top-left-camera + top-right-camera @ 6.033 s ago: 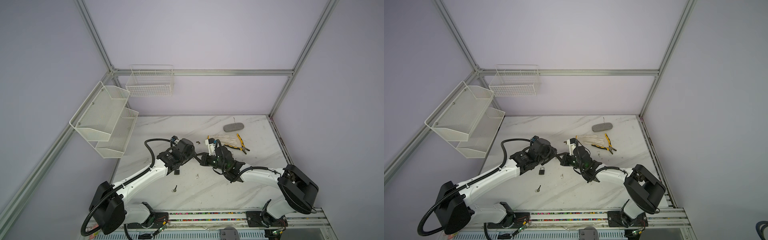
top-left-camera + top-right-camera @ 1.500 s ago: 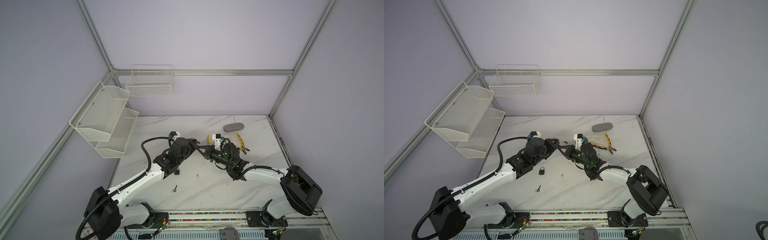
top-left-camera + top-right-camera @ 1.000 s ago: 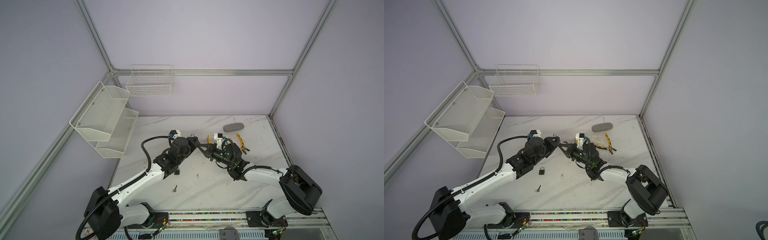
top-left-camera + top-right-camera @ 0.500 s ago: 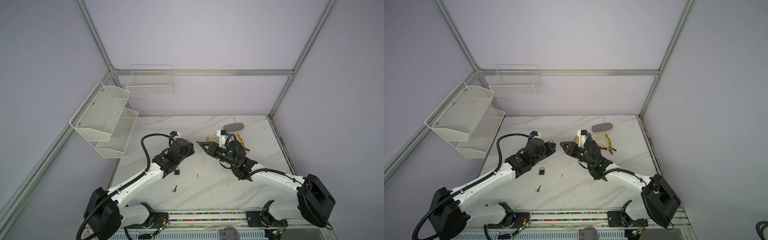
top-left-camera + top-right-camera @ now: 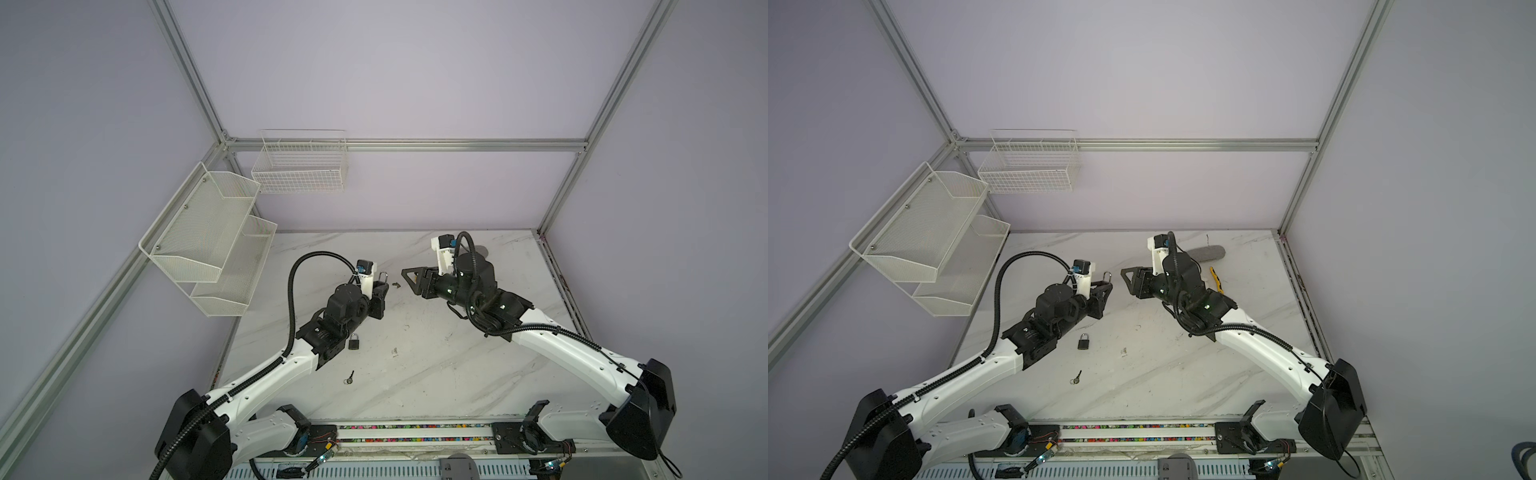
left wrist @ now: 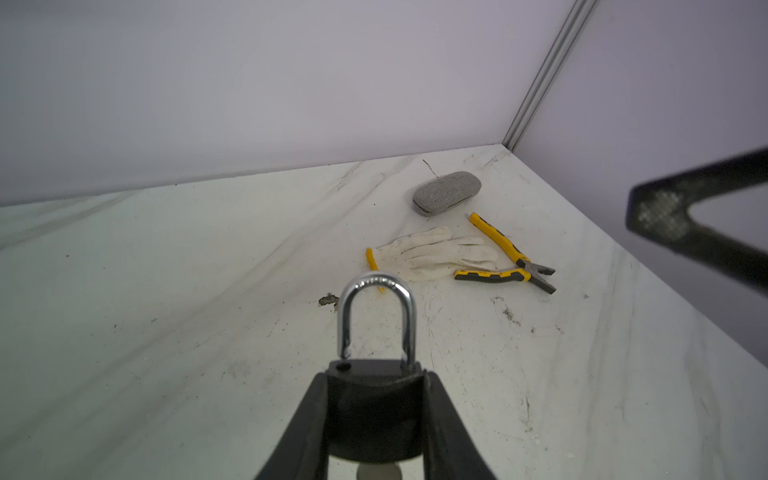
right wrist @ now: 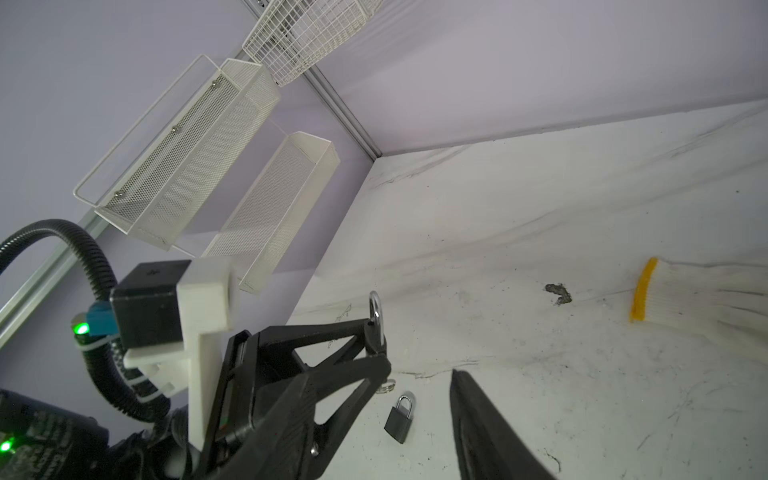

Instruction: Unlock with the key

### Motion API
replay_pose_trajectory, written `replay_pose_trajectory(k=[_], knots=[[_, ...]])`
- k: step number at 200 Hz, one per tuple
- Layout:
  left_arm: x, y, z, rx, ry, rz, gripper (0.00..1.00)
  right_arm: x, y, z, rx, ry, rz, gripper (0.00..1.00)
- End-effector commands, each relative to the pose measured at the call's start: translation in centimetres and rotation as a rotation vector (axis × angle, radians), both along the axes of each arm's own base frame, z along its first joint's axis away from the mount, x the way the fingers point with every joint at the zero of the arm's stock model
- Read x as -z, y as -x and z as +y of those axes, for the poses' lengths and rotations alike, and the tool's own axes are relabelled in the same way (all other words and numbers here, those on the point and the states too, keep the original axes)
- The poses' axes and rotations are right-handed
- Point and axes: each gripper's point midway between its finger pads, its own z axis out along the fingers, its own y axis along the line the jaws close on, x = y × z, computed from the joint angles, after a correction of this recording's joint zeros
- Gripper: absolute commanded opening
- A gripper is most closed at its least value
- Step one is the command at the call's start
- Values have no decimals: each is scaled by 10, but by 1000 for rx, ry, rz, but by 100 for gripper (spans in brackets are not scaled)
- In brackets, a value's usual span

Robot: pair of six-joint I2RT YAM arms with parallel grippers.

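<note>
**Left.** The left end effector (image 6: 376, 386) is clenched on the black body of a padlock (image 6: 374, 419). It holds the padlock clear of the counter (image 5: 415, 374), with the shackle (image 6: 376, 282) pointing away from the wrist. One shackle leg sits just above its hole, so the lock reads as already released. A small ring (image 7: 385, 387) shows under the body. It is judged to belong to the key seated in the keyway; the blade itself is hidden. Near the left arm, a second padlock (image 5: 354, 341) and a spare key (image 5: 349, 377) lie on the counter, apart from the held one.

**Right.** The right end effector (image 5: 409, 279) stands near the held padlock without touching it, jaws parted and empty. A glove (image 6: 432, 253) and pliers (image 6: 490, 275) lie beyond.

**Step in hand, as judged:** bring the right end effector up to the padlock's shackle.
1. Keep the left grip firm and still.
2. Move in to the shackle with the jaws open.
3. Avoid catching the ring.
4. Confirm the free leg is out of its hole.
</note>
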Motion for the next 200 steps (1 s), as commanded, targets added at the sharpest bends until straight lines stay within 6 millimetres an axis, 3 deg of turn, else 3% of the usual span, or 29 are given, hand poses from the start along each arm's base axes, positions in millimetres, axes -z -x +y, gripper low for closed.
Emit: replay_pose_trajectory(k=[1,64,88,120,200], knots=[[-20,2,-13,114,-74,-236,0,9,0,-6,-28,164,-7,56],[-13,-3,-19,129,-101,-269,0,19,-24,14,-71,322,8,59],[-12,-3,-18,127,-99,-266,0,21,-37,14,-29,365,16,59],[-9,-4,-17,117,-103,-263,0,26,-39,23,-60,378,27,60],[-9,-6,-16,110,-102,-267,0,41,-51,25,-43,448,51,60]])
